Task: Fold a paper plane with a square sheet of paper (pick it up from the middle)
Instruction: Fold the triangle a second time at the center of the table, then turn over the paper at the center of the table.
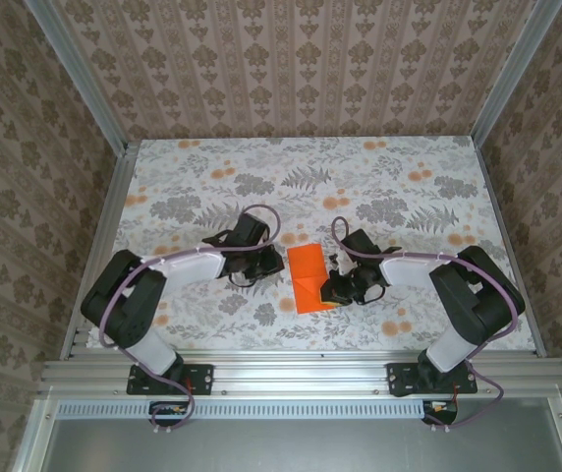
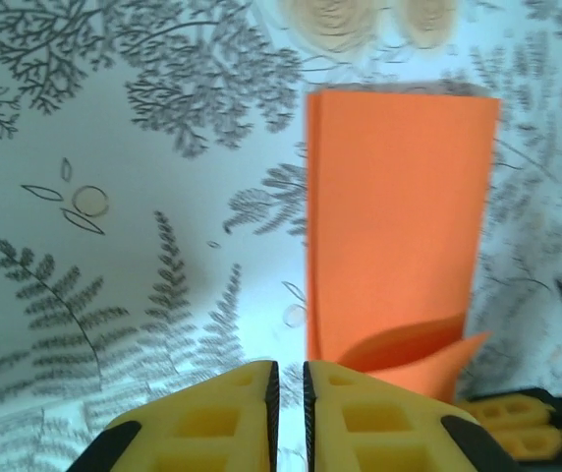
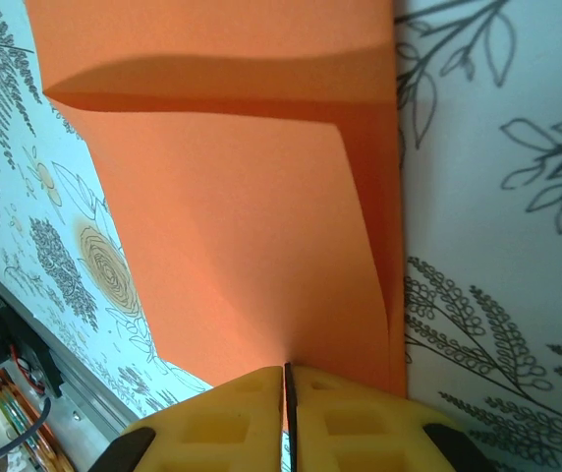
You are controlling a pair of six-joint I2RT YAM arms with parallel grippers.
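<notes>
Orange paper (image 1: 309,277) part-folded on desk (image 1: 193,187) btwn tools. R tool (image 3: 286,379) pinched shut on its edge. L tool (image 2: 288,379) barely open, empty, paper just ahead-right. Keep edges aligned, press crease flat.

The square sheet of paper (image 1: 310,277) is thin, matt, bright orange paper, smooth between crisp creases. The counter (image 1: 202,187) wears a smooth printed floral covering with a faint sheen. The left tool (image 2: 287,372) and right tool (image 3: 288,374) have matt yellow moulded plastic fingers (image 2: 212,418) with dark inner faces. The frame rails (image 1: 301,372) are pale brushed metal, the arms (image 1: 124,295) glossy black and white plastic, the walls (image 1: 291,69) matt patterned paper
</notes>
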